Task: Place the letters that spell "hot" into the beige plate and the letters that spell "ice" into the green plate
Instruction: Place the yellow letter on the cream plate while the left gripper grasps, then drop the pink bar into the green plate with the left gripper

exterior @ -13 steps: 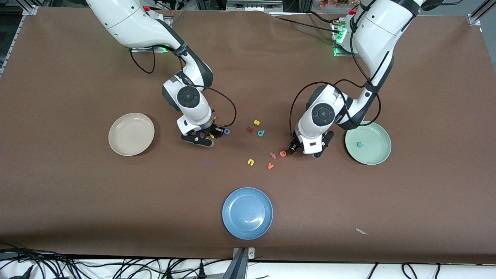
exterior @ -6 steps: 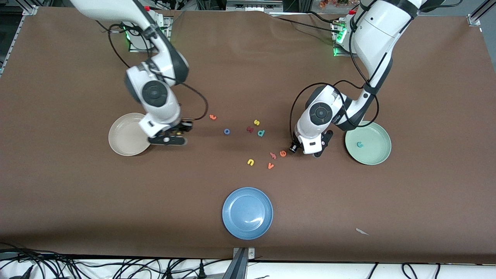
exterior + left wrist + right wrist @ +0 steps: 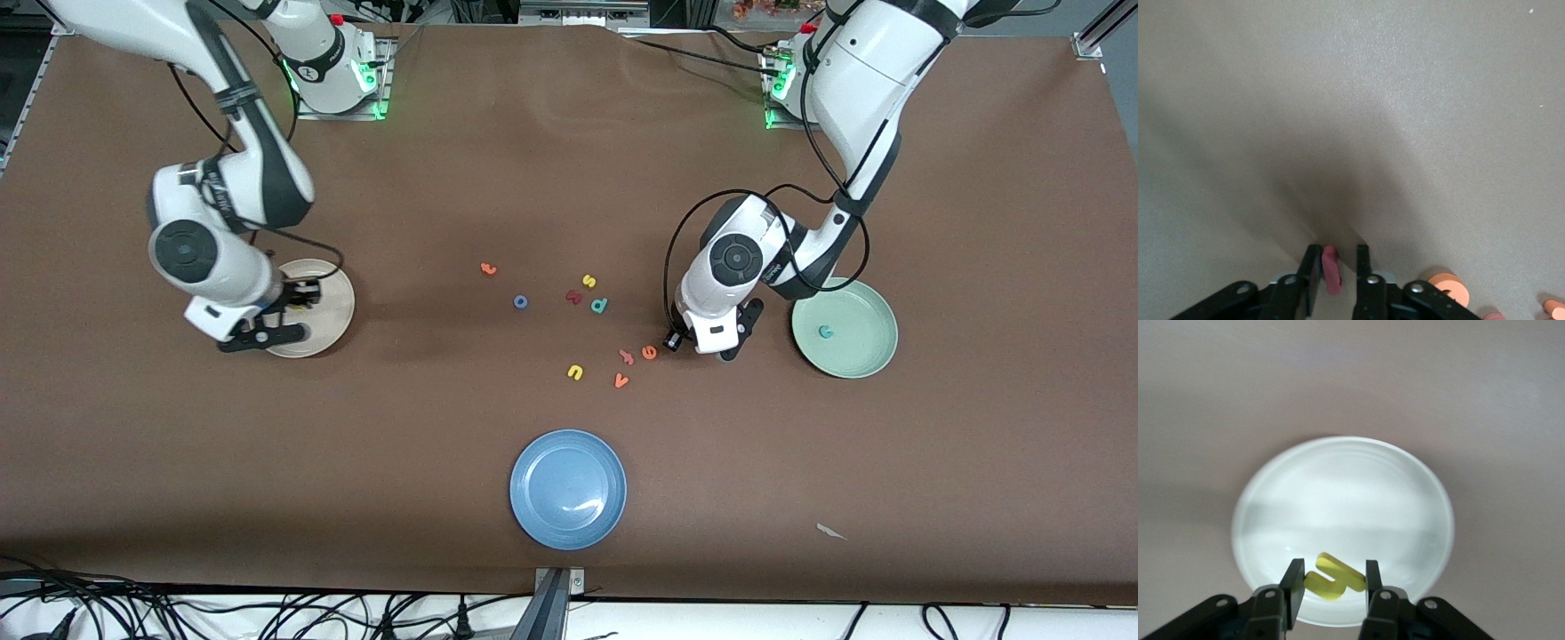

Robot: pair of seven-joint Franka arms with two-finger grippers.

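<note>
My right gripper (image 3: 286,311) hangs over the beige plate (image 3: 331,302), shut on the yellow h (image 3: 1335,579); the right wrist view shows the letter between the jaws above the plate's pale floor (image 3: 1338,493). My left gripper (image 3: 711,342) is down at the table beside the green plate (image 3: 858,351), its jaws drawn in on the dark red i (image 3: 1331,270), which stands on edge against one finger. The teal c (image 3: 826,332) lies in the green plate. The orange e (image 3: 649,352) lies next to the left gripper. The orange t (image 3: 487,268) and blue o (image 3: 520,302) lie mid-table.
Other letters are scattered mid-table: a dark red k (image 3: 573,297), yellow s (image 3: 589,281), teal p (image 3: 599,305), yellow u (image 3: 575,372), orange v (image 3: 621,381) and a pinkish piece (image 3: 627,357). A blue plate (image 3: 567,489) sits nearer the front camera.
My right arm has carried the yellow h from beside the blue o over to the beige plate. The left arm stayed put while its jaws narrowed.
</note>
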